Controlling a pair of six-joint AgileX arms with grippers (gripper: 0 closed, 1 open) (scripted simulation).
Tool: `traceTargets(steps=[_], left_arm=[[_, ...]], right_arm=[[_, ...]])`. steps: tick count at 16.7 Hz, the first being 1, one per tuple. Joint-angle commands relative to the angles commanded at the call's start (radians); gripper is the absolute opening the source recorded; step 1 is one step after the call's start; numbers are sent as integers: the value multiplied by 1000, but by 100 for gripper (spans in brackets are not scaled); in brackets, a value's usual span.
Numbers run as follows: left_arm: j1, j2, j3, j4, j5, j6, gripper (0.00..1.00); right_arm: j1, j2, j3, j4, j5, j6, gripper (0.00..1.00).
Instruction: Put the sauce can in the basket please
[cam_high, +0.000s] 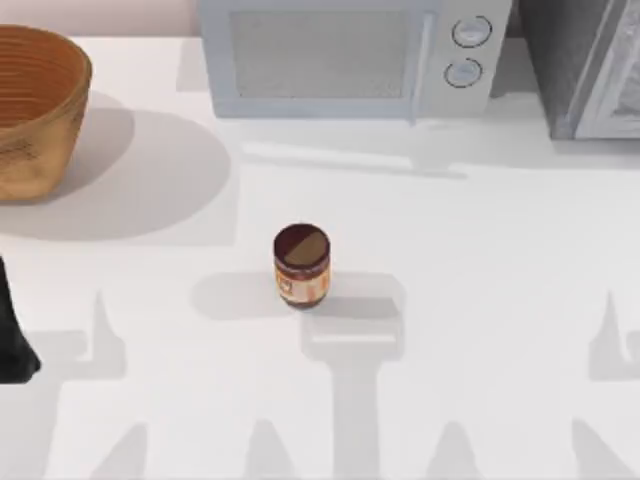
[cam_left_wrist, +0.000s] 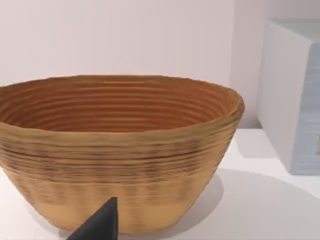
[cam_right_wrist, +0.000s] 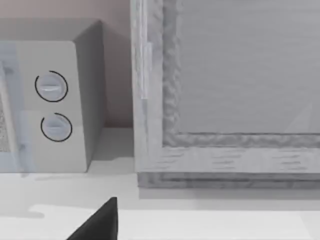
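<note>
**Sauce can upright mid-table, basket far left, both arms back**

The sauce can (cam_high: 301, 265) stood upright on the white table (cam_high: 480, 300), roughly centre in my top view, dark maroon top up, orange and cream label facing the near edge. Nothing touched it. The basket (cam_high: 35, 115) sat well apart from it at the far left corner, partly cut by the view's left edge, its ribbed orange-brown inside showing. In my left wrist view the basket (cam_left_wrist: 120, 155) was close ahead, walls flaring out to the rim, sitting flat on the table.

My left arm (cam_high: 12, 340) showed as a dark shape at the left edge of the top view, well short of the can. One dark fingertip of the left gripper (cam_left_wrist: 100, 225) poked into the left wrist view, in front of the basket wall; I could not tell how its jaws stood. My right gripper (cam_right_wrist: 100, 222) showed the same way in the right wrist view, one dark tip, state unclear too.

A white microwave (cam_high: 350, 55) with two round dials (cam_high: 467, 50) stood along the back of the table, and a grey cabinet-like unit (cam_high: 590, 65) to its right.
</note>
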Motion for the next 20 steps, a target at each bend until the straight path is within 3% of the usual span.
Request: traceTargets(steps=[4,7,12,20], left_arm=[[5,26,8,21,23,7,100],[27,145,39,106,114,35,100],[85,520,128,344,349,101,100],[133,1342,339,836,775,169,100]], right_arm=[[0,0,0,0,0,0,100],[0,0,0,0,0,0,100],[0,0,0,0,0,0,100],[0,0,0,0,0,0,100]])
